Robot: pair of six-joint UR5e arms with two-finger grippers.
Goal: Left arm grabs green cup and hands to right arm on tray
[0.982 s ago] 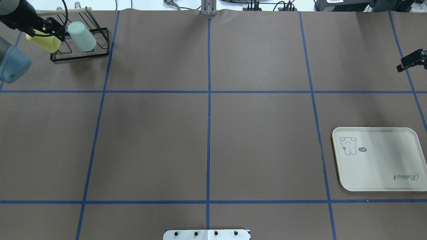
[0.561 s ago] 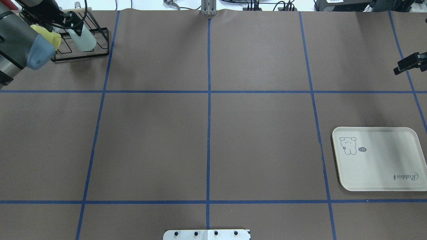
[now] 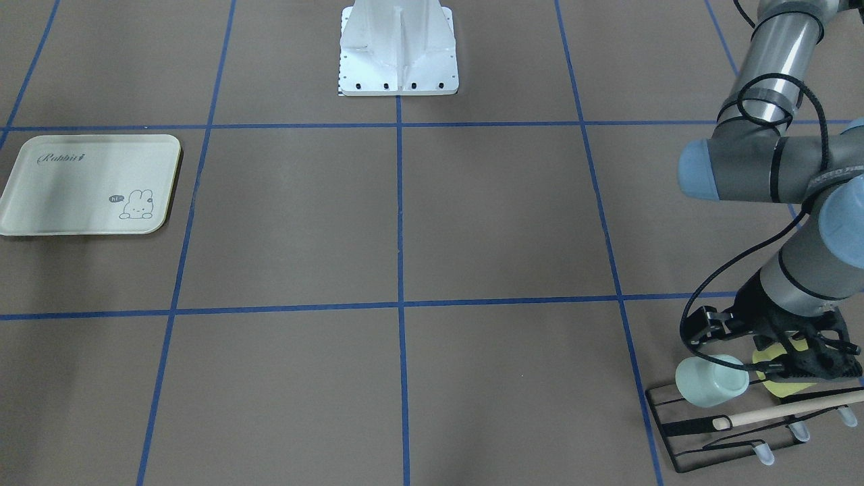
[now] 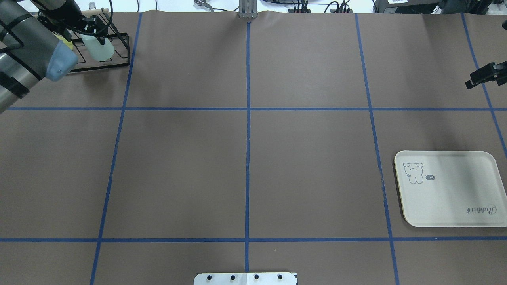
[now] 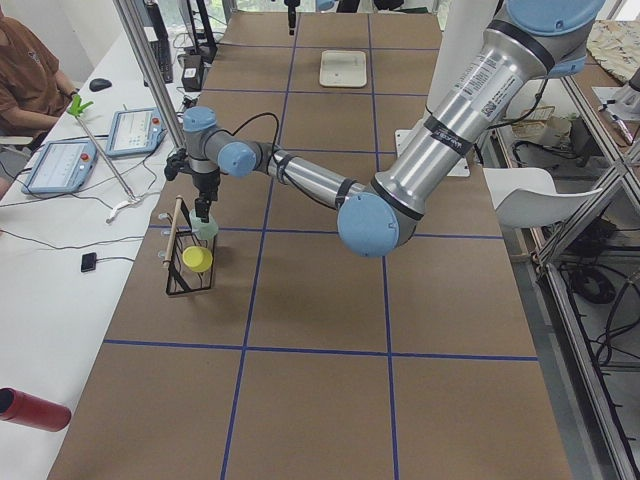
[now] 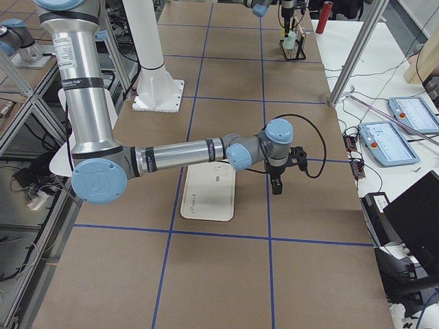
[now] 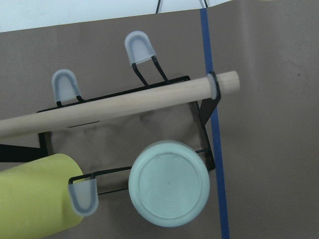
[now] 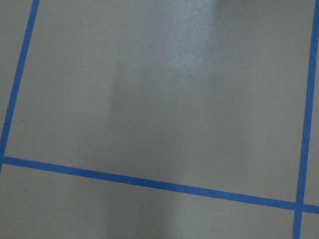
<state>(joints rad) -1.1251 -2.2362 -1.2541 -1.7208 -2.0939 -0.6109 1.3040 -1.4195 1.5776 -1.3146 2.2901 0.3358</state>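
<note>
green cup [image 7: 169, 189] sitting upside down on a peg of the black wire rack [image 4: 97, 67], directly under the fingers of the left gripper [image 4: 93, 31]. judging step: closing in for the grab, not yet gripping. straddling the cup wall, squeezing lightly and lifting straight up off the peg looking safest. finger spread not showing, so can't tell whether parted or together. cup looking pale mint, smooth, slightly tapered, ringed flat base facing up. keeping clear of the wooden rod [image 7: 124, 102] just beyond the fingers and the yellow cup [image 7: 35, 199] just beside them. tray [image 4: 451, 206] and right gripper [image 4: 481, 76] lying well apart from them, across the table; that gripper's spread not readable either.
</note>
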